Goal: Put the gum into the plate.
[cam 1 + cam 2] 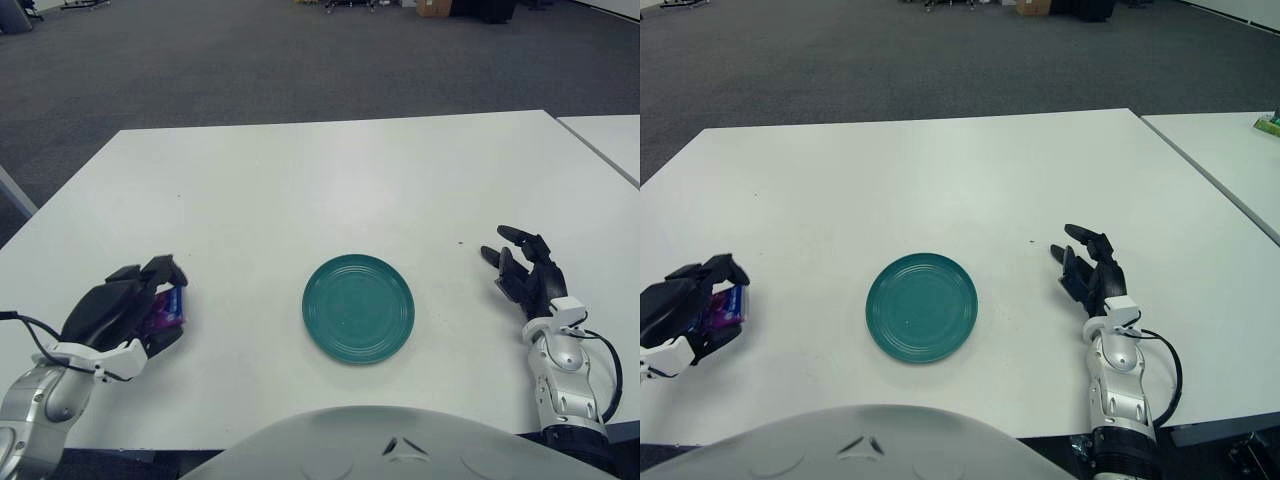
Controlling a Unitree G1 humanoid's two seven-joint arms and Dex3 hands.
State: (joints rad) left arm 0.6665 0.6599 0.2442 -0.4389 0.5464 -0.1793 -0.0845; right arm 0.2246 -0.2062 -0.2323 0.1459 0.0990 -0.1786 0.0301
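White bench (300,190) fills most of the frame, grey carpet floor behind it along the top. Second bench edge shows at upper right.

Green plate (358,307) sits flat at centre, slightly low in the frame, nothing in it. It's the drop target, roughly midway between both hands, so either arm could reach it.

Left robot hand (128,313) is at lower left, well apart from the plate. Fingers curled round the gum (170,305), a small purple/blue pack showing between the fingers on the plate-facing side. Grip looks like a wrap from above, pack mostly covered. Can't tell if hand or pack is clear of the bench surface.

Right robot hand (525,272) is at right of frame, right of the plate, fingers spread and pointing up-frame, holding nothing. Looks idle, kept out of the transfer path.

Judgement: gum is grasped, not yet delivered. Next move calls for a carry rightward to over the plate, then release. Risk: the pack is barely exposed, so it could hang on a finger at release.
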